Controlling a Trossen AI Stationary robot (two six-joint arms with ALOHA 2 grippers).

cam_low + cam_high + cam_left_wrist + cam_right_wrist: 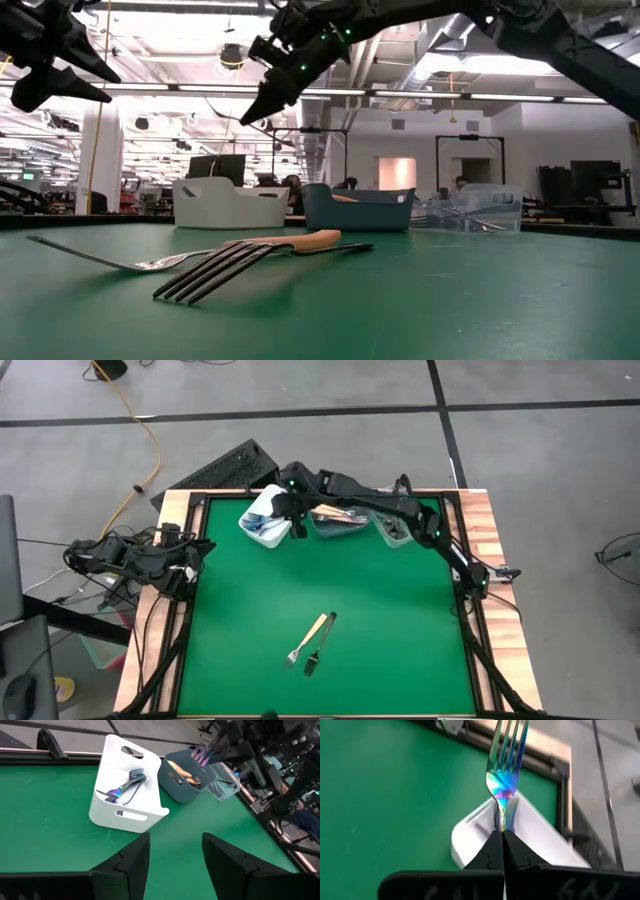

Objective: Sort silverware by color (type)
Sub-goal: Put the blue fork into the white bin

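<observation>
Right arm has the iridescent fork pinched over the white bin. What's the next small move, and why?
Probably lower a touch and open the right gripper. Its fingers are shut on the iridescent fork, which hangs over the white bin, and that bin already holds matching iridescent forks. The left gripper waits open at the table's left edge.

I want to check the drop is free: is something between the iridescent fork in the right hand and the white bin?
Nothing visible blocks it. The right hand holds the iridescent fork above the white bin, whose open top shows only similar forks lying inside.
</observation>
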